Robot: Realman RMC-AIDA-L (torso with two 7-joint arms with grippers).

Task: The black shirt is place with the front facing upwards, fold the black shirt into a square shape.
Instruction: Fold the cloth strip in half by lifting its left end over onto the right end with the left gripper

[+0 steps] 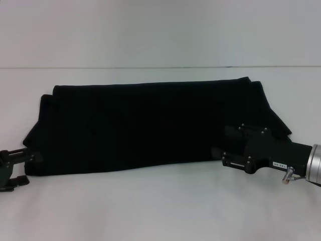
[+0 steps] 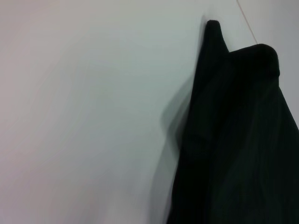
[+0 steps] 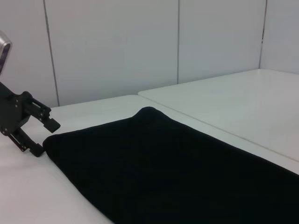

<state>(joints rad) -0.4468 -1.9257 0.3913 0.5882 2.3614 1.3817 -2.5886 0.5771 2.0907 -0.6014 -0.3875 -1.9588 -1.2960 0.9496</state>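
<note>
Head view, our left gripper (image 1: 20,168) at 8 o'clock, fingers spread around the black shirt's (image 1: 150,128) left edge, shirt folded into a wide band mid-table (image 1: 160,211), our right gripper (image 1: 225,148) at 4 o'clock over its right end, finger state we cannot tell.

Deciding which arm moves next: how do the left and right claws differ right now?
Left claw sits at the black shirt's left end, fingers open beside the edge. Right claw reaches over the shirt's right part, its fingers lost against the fabric. Both are black and low near the table.
</note>
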